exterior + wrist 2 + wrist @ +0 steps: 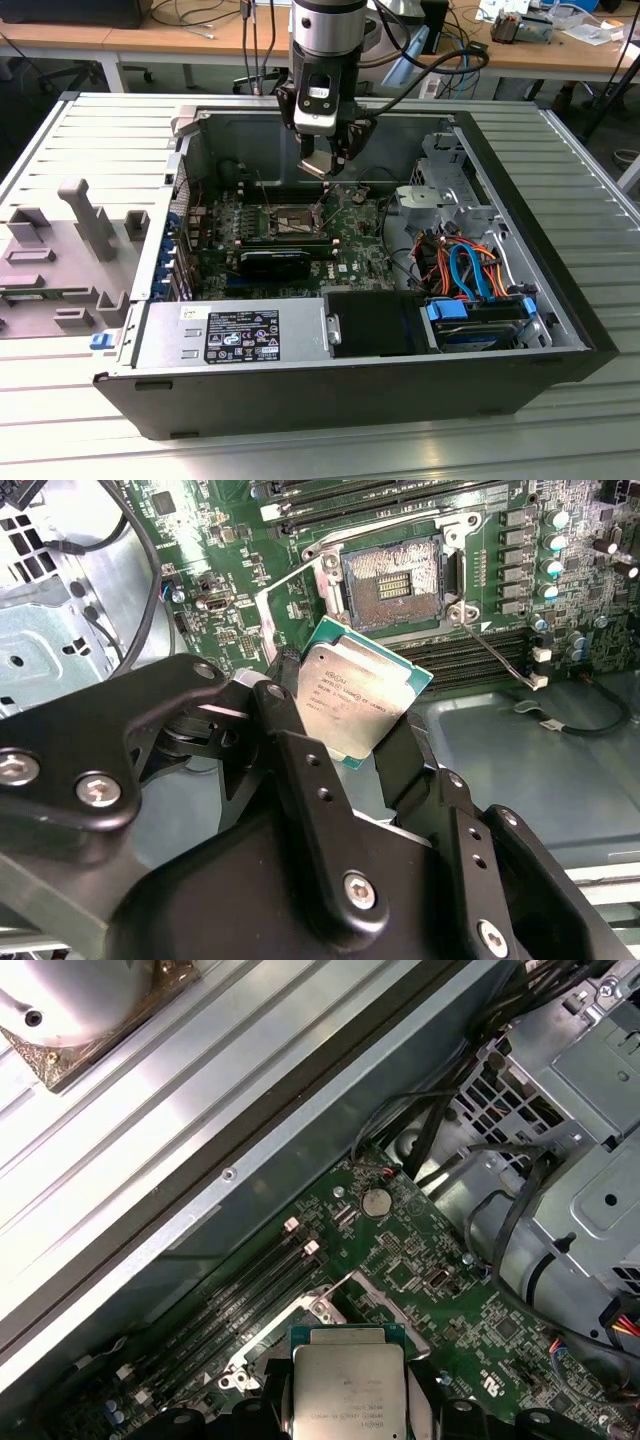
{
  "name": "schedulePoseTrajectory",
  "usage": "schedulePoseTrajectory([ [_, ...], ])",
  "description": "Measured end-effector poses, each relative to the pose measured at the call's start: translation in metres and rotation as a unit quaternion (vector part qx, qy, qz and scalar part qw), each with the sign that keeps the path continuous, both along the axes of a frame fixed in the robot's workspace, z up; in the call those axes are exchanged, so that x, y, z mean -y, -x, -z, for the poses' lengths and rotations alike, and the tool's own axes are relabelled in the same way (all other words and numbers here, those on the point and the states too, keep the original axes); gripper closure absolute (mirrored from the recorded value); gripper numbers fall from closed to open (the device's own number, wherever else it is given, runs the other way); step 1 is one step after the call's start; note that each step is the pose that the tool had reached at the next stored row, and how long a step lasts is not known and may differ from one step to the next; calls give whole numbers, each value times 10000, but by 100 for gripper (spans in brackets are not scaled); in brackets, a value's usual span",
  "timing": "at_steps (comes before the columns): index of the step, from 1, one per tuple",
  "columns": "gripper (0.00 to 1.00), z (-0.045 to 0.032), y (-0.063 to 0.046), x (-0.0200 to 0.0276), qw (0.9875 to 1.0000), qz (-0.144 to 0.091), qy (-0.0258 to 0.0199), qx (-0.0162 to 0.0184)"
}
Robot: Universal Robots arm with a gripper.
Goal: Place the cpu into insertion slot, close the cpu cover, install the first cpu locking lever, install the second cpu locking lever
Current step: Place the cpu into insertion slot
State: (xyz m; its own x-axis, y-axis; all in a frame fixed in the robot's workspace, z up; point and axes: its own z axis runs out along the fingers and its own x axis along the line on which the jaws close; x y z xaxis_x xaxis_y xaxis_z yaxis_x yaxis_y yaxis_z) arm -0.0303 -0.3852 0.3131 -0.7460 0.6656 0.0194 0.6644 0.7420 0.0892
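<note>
In the claw sits the flat, dull-silver square cpu.

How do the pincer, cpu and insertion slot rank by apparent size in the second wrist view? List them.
1. pincer
2. cpu and insertion slot: about alike; the cpu sits nearer the camera, so unranked.

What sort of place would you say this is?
Likely a robotics lab: an opened computer case sits on a ribbed metal table, cluttered desks stand behind, and the gripper holds the cpu.
</note>
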Motion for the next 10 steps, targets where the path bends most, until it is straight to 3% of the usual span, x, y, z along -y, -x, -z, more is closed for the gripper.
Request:
schedulePoseTrajectory([
  [10,45,0,0,0,9999,172,0,0],
])
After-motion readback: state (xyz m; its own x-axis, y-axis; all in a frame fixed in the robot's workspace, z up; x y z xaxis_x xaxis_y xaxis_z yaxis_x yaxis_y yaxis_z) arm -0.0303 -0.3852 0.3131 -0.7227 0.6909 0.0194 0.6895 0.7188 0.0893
